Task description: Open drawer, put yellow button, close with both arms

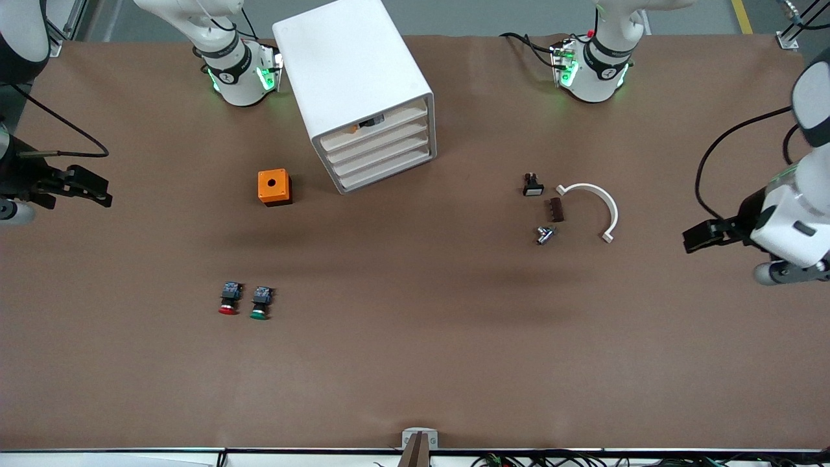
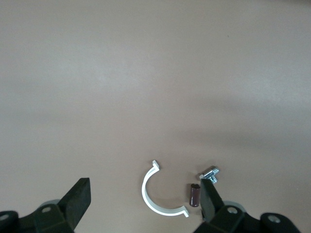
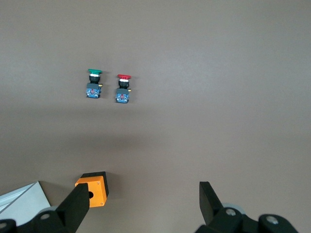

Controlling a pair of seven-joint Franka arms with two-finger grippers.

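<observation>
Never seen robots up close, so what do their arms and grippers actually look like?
Both arms are glossy white with black joint bands, green lights glowing at the bases, and black cables trailing. The left gripper and right gripper are black, each with two blocky fingers.

Finishes: mostly plastic on matt brown table cover (image 1: 415, 363)
Cabinet (image 1: 343, 58) smooth white, slight sheen; orange box (image 1: 273, 187) matt plastic; small connector (image 1: 545, 235) shiny metal; curved clamp (image 1: 600, 204) white plastic

1 cabinet (image 1: 353, 71), 4 drawers (image 1: 382, 149), 2 pushbuttons (image 1: 245, 301), 1 orange box (image 1: 274, 187), 1 white clamp (image 1: 600, 201).
</observation>
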